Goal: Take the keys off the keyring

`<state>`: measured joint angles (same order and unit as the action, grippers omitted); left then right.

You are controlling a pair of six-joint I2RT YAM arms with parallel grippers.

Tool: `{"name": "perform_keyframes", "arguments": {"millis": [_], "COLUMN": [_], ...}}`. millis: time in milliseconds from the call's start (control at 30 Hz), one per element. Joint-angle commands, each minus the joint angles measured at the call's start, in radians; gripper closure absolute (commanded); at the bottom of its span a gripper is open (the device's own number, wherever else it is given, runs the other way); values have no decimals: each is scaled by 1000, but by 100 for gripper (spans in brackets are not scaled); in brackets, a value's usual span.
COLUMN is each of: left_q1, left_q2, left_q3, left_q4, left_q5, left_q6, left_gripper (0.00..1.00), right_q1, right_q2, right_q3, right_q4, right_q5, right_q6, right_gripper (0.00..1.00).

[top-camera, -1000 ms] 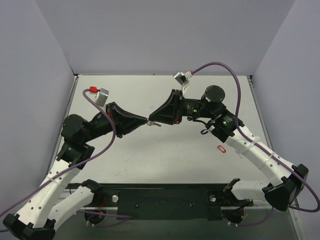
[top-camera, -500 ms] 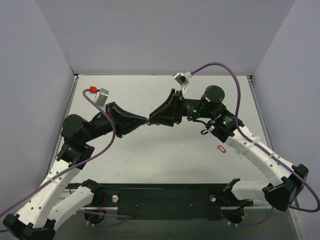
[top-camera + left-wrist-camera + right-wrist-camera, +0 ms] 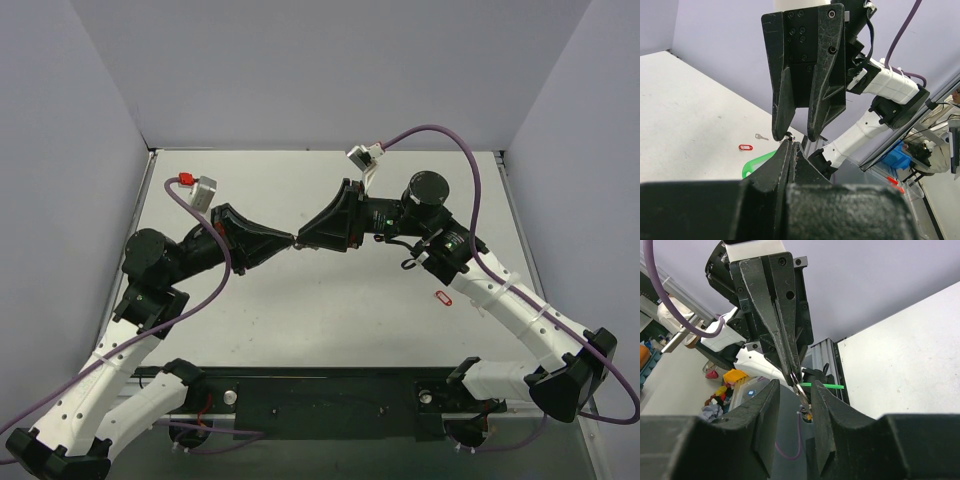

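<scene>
My left gripper (image 3: 289, 241) and right gripper (image 3: 303, 243) meet tip to tip above the table's middle. In the left wrist view the left gripper (image 3: 791, 145) is shut on the keyring. Its green fob (image 3: 756, 163) hangs beside the left finger, and a bit of metal ring shows at the tip. The right gripper (image 3: 798, 135) stands open just above it. In the right wrist view the right gripper (image 3: 796, 385) is open around a thin silver key (image 3: 802, 391) hanging from the left gripper's tip (image 3: 792, 375). The fob (image 3: 829, 385) shows edge-on.
A red oval outline piece (image 3: 444, 297) lies on the table at the right, also in the left wrist view (image 3: 745, 147). A small loose silver key (image 3: 759, 136) lies next to it. Purple cables loop over both arms. Walls close the table's sides and back.
The right gripper has opened slightly wider, with its fingers around the left gripper's tip. The silver key that hung in the gap is now hidden from above.
</scene>
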<state>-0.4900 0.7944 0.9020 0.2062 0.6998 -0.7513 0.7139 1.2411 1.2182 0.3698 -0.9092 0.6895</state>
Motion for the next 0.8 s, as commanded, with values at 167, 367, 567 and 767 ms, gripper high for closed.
{"name": "perform_keyframes", "arguments": {"millis": [167, 367, 567, 767], "left_q1": [-4, -4, -4, -5], "left_q2": [-8, -4, -6, -6], "left_q3": [46, 46, 43, 35], "left_q4": [45, 42, 29, 28], "left_q5": [-40, -48, -54, -54], "left_q6": [-13, -10, 1, 0], "left_gripper": [100, 100, 100, 100], "right_q1": [9, 10, 12, 10], "right_q2": [14, 15, 17, 18], "right_q3": [10, 10, 10, 10], "right_q4": [64, 70, 77, 78], "right_q5": [-45, -45, -43, -40], "right_q6": [10, 13, 13, 16], "right_gripper": [71, 74, 85, 89]}}
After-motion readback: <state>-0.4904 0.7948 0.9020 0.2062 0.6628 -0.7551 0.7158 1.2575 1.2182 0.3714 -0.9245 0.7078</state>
